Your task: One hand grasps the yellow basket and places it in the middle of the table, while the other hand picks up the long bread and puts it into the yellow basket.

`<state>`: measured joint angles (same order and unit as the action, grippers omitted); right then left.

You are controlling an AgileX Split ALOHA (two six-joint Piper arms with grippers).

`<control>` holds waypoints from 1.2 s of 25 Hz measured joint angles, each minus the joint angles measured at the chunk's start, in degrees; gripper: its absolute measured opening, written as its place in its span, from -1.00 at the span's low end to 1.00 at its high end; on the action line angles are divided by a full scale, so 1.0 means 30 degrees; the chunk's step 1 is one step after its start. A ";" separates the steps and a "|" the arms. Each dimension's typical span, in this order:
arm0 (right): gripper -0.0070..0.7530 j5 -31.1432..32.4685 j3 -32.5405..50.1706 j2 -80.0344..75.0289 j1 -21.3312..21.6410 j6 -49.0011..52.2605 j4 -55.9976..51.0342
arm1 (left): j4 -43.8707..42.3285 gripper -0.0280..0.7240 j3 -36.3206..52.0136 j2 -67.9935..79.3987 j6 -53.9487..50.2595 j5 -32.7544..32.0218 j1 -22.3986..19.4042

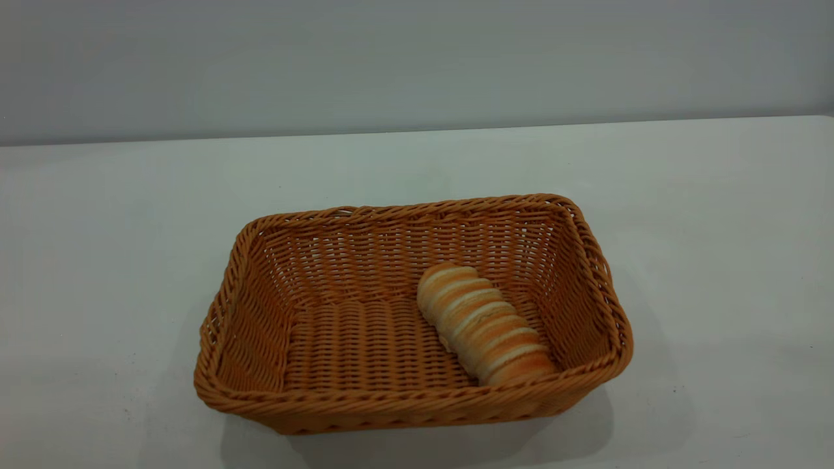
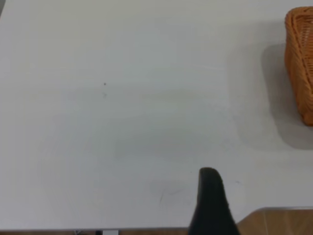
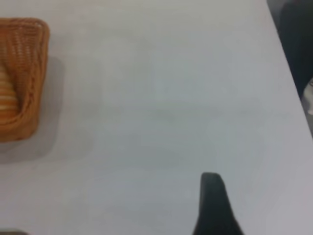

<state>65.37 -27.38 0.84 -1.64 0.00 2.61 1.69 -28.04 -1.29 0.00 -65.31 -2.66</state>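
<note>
The yellow basket [image 1: 273, 404] sits mid-counter [image 1: 717, 260], nearer the front edge than the back, with the long bread [image 1: 482, 322] lying inside toward its right end. Both pincers are off the work near the counter's side edges; whether they are wide or narrow cannot be told. With placement apparently done, the sound finish is keeping both arms clear of the basket's rim.

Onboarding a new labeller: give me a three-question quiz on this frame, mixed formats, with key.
1. True or false: the bread lies inside the basket.
2. Which end of the basket holds the bread, seen from the exterior camera? A) left B) right C) dead centre
3. Fill in: the basket stands on the white ____.

Key: 1 true. 2 B. 3 table. Note: neither arm shows in the exterior view; each wrist view shows only one dark finger of its own arm, left and right, well apart from the basket.
</note>
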 joint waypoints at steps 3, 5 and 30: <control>0.42 0.0000 0.0000 0.0000 -0.0027 0.0000 0.0000 | 0.0000 0.59 0.0000 0.0000 0.0000 0.0000 0.0461; 0.42 0.0000 0.0000 0.0000 -0.0027 0.0000 0.0000 | 0.0000 0.59 0.0000 0.0000 0.0000 0.0000 0.0641; 0.42 0.0000 0.0000 0.0000 -0.0027 0.0000 0.0000 | 0.0000 0.59 0.0009 0.0000 0.0000 0.0000 0.0662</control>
<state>65.37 -27.38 0.84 -1.72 0.00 2.61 1.69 -28.02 -1.29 0.00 -65.31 -0.68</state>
